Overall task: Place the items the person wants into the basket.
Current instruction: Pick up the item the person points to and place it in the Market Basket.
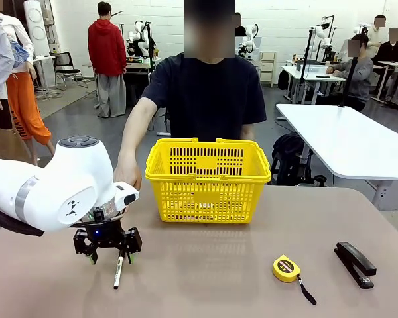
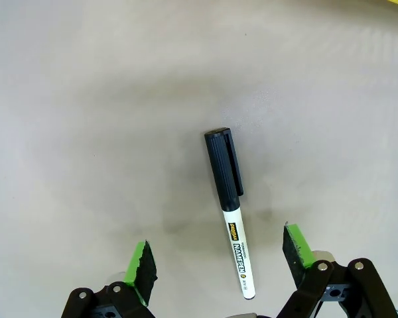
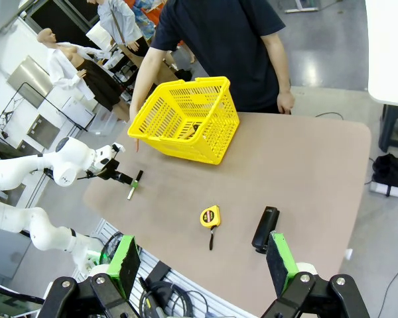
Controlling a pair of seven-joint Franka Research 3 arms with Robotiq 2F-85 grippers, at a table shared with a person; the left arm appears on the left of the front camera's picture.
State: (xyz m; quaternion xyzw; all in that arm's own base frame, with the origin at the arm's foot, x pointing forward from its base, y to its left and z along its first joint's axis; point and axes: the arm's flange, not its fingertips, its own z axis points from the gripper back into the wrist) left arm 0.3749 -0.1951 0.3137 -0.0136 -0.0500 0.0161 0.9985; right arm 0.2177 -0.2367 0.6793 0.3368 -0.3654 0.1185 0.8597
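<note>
White-barrelled marker (image 2: 231, 212) with a black cap lies flat on the bench (image 1: 205, 271) at the near left, directly beneath the left end effector (image 1: 108, 257). In the left wrist view the green pads (image 2: 140, 271) stand apart on either side of the barrel, touching nothing; the marker is not yet gripped. Judged step: the pickup of this item, with the grasp not yet made. The next move appears to call for lowering until the pads bracket the barrel, closing across it, then lifting and carrying it right and far to the yellow basket (image 1: 207, 179), which stands at the far middle of the bench in front of the person (image 1: 209, 93). The person's hand (image 1: 127, 173) rests at the basket's left side, close to the arm's likely path; clearance needs care. The right end effector (image 3: 202, 268) hangs high above the bench with its pads wide apart and empty.

Bench surface is plain matt brown. A yellow tape measure (image 1: 287, 268) and a black stapler (image 1: 355, 263) lie at the near right. Beyond are white tables and other people in an open workshop.
</note>
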